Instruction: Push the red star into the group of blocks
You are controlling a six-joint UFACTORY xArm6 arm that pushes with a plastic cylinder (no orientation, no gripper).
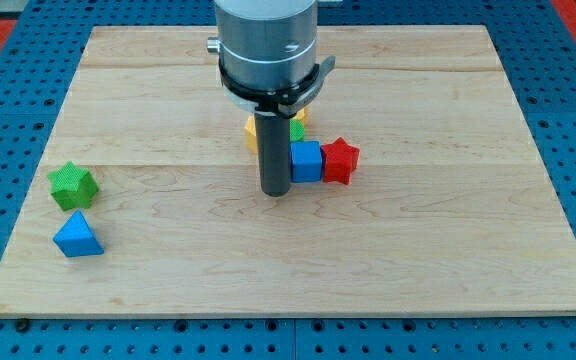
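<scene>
— Where was the red star (340, 160)?

— Near the middle of the wooden board (448, 230), touching the right side of a blue cube (306, 161).

— And my tip (274, 191)?

— Just left of the blue cube, about touching it. It was a plain rod, with no fingers to open or close.

— Other blocks?

— A yellow block (252, 133) and a green block (297, 130) sat behind the rod, partly hidden. Far left, a green star (73, 185) stood just above a blue triangle (77, 236).
</scene>
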